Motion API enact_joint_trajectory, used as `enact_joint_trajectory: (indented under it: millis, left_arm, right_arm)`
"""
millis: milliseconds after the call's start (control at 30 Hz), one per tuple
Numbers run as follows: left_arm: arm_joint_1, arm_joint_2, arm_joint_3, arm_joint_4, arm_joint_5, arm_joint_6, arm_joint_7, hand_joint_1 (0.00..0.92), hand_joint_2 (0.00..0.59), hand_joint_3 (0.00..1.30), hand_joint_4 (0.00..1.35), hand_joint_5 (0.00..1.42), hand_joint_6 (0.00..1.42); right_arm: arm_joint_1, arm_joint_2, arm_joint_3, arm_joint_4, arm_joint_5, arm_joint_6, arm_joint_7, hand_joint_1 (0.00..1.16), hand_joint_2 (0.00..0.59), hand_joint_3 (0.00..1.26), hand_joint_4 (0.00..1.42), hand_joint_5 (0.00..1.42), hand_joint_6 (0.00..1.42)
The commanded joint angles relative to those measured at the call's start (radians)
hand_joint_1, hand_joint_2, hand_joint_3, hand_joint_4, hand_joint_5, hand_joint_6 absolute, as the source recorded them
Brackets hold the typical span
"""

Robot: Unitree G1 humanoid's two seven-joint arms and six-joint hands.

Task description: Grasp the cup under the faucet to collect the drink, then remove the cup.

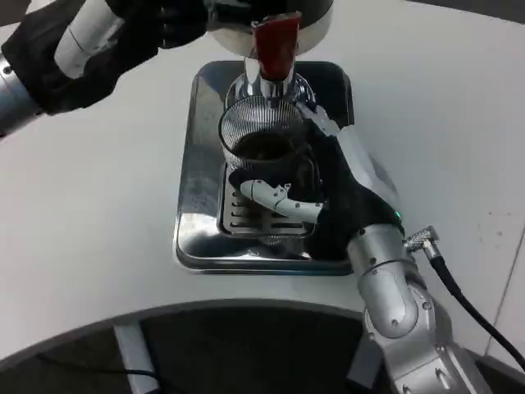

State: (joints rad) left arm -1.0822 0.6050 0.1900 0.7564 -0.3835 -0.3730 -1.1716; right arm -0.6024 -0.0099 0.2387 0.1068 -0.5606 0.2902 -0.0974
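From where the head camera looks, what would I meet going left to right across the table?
Left robot hand → drip tray → ribbed cup with dark drink → right robot hand holding the cup → black cable.

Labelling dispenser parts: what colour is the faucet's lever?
Red; the lever shows best in the head view.

Bright overhead light, glare on steel tray (194, 215) (slight blur).

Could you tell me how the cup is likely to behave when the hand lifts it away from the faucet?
The cup looks like clear ribbed glass, so probably rigid and breakable. Dark drink fills its lower part, so tilting could slosh it. The right hand grips its side; the ribs may help against slipping.
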Motion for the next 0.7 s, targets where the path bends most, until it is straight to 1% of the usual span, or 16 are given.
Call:
enact_joint_trajectory:
  millis: [33,67,133,200,300,367,400,500,567,633,700]
  left_arm:
    - [0.050,0.026,0.025,-0.027,0.000,0.034,0.023,0.000,0.069,0.16,0.13,0.27,0.16]
    - [0.059,0.028,0.028,-0.032,0.000,0.039,0.027,0.000,0.069,0.16,0.13,0.27,0.16]
    - [0.073,0.031,0.034,-0.040,0.001,0.047,0.034,0.000,0.069,0.16,0.14,0.27,0.16]
    - [0.089,0.034,0.040,-0.047,0.001,0.057,0.040,0.000,0.071,0.16,0.14,0.27,0.16]
    - [0.112,0.040,0.048,-0.059,0.002,0.067,0.050,0.000,0.072,0.16,0.14,0.27,0.16]
    - [0.124,0.045,0.052,-0.063,0.002,0.071,0.058,0.000,0.073,0.16,0.15,0.27,0.16]
    - [0.130,0.048,0.055,-0.065,0.002,0.073,0.062,0.000,0.074,0.17,0.15,0.28,0.16]
    - [0.143,0.053,0.061,-0.071,0.003,0.077,0.072,0.000,0.074,0.17,0.16,0.28,0.16]
    - [0.154,0.058,0.064,-0.075,0.004,0.080,0.079,0.000,0.074,0.17,0.16,0.28,0.16]
    - [0.164,0.062,0.068,-0.077,0.005,0.082,0.085,0.000,0.074,0.17,0.16,0.28,0.16]
    - [0.171,0.064,0.070,-0.079,0.006,0.084,0.089,0.000,0.074,0.18,0.16,0.28,0.17]
  right_arm:
    - [0.027,0.009,0.000,-0.029,-0.004,0.015,-0.028,0.66,0.212,0.24,0.05,0.00,0.02]
    - [0.029,0.009,0.000,-0.032,-0.005,0.016,-0.032,0.69,0.216,0.27,0.07,0.00,0.03]
    - [0.034,0.011,0.001,-0.036,-0.007,0.018,-0.041,0.70,0.217,0.30,0.09,0.00,0.04]
    - [0.037,0.012,0.002,-0.040,-0.008,0.020,-0.049,0.72,0.216,0.34,0.14,0.01,0.06]
    - [0.043,0.014,0.004,-0.044,-0.011,0.022,-0.065,0.74,0.217,0.37,0.16,0.04,0.08]
    - [0.048,0.017,0.006,-0.046,-0.014,0.022,-0.076,0.75,0.213,0.39,0.20,0.06,0.08]
    - [0.050,0.018,0.007,-0.048,-0.015,0.022,-0.080,0.76,0.213,0.45,0.27,0.12,0.10]
    - [0.055,0.020,0.011,-0.051,-0.017,0.021,-0.094,0.79,0.214,0.54,0.38,0.21,0.15]
    - [0.058,0.022,0.016,-0.054,-0.022,0.021,-0.105,0.81,0.218,0.57,0.42,0.25,0.16]
    - [0.061,0.025,0.019,-0.057,-0.029,0.022,-0.114,0.81,0.214,0.60,0.51,0.34,0.22]
    - [0.064,0.028,0.022,-0.060,-0.034,0.023,-0.120,0.82,0.213,0.63,0.56,0.40,0.28]
